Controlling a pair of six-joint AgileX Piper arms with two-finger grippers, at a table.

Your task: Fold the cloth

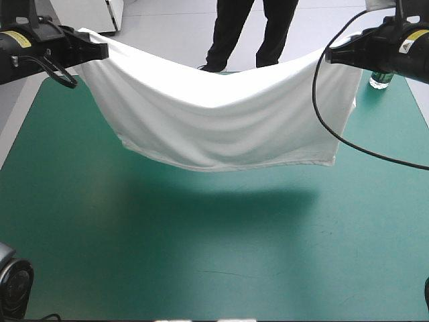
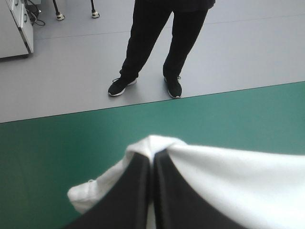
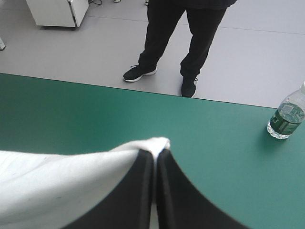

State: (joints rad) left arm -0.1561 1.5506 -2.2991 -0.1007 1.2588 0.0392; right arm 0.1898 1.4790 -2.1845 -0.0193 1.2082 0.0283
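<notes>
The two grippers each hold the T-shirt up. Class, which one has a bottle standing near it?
The right gripper: a clear bottle stands on the teal-green cover just beside it, near the far edge. The left gripper has none nearby.

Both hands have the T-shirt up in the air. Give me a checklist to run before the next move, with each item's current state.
1. Left hand shut on T-shirt: ok.
2. Right hand shut on T-shirt: ok.
3. T-shirt hanging clear of table: ok, its shadow lies beneath.
4. Top edge taut between hands: not ok, it sags midway.
5. Bottle apart from T-shirt: ok, upright near the far right corner.
6. Lower layers aligned: cannot tell.
</notes>
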